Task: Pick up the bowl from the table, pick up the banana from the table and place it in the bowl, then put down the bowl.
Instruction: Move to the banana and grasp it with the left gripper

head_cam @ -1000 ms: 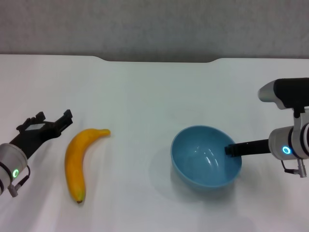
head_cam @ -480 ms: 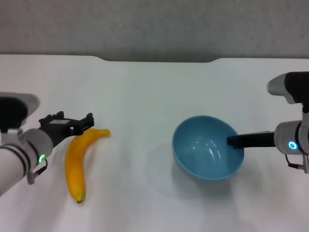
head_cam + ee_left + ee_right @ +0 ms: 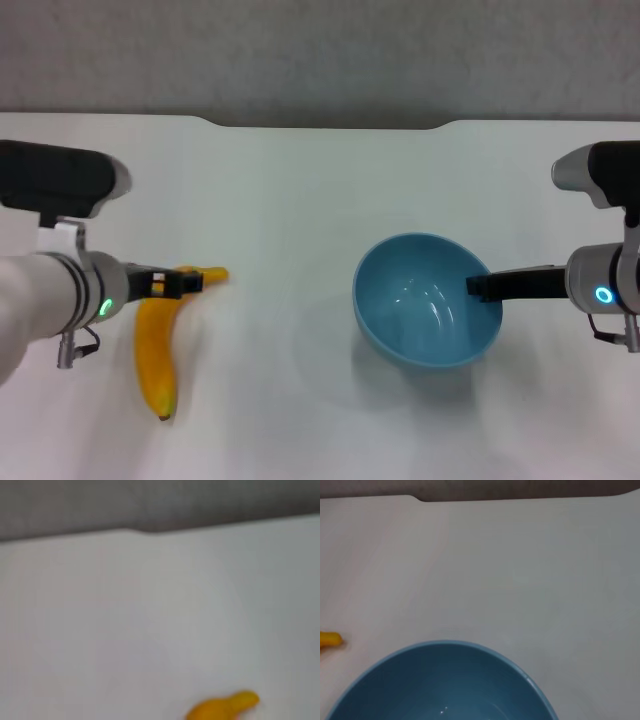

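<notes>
The yellow banana (image 3: 155,345) lies on the white table (image 3: 300,190) at the left, its stem end pointing right. My left gripper (image 3: 175,283) is open, low over the banana's stem-side part, a finger on either side. In the left wrist view only the banana's end (image 3: 222,709) shows. The light-blue bowl (image 3: 420,310) is at the right, with my right gripper (image 3: 478,286) shut on its right rim. A shadow lies under the bowl, which looks slightly raised. The right wrist view looks over the bowl (image 3: 445,685) to the banana's tip (image 3: 330,639).
The table's far edge has a shallow notch (image 3: 325,125) against a grey wall. Bare white tabletop lies between the banana and the bowl, and in front of both.
My left arm has swung in from the left edge, bringing its gripper over the banana's upper part. The right gripper and bowl have shifted slightly upward in view.
</notes>
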Action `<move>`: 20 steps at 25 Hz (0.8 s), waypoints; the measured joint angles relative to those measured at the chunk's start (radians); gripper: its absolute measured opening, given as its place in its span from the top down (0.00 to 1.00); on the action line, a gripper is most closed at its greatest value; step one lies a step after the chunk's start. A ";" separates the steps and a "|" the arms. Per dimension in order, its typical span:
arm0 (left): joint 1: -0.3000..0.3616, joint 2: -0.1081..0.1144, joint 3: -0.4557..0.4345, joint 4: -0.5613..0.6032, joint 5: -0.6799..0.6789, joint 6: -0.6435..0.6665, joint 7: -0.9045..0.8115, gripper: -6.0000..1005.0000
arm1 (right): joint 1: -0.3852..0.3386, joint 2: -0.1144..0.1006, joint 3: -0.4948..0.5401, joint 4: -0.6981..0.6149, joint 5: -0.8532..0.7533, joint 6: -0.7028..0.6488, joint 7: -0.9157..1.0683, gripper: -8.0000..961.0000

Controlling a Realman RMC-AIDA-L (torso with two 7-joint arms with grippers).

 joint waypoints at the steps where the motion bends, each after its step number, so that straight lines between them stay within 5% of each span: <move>1: -0.009 -0.010 -0.021 0.006 -0.011 0.029 0.033 0.13 | 0.002 0.000 -0.001 0.000 0.000 0.000 0.000 0.96; 20: -0.057 -0.034 -0.008 0.068 0.027 0.068 0.039 0.13 | -0.004 -0.002 0.009 0.027 0.012 0.010 0.001 0.96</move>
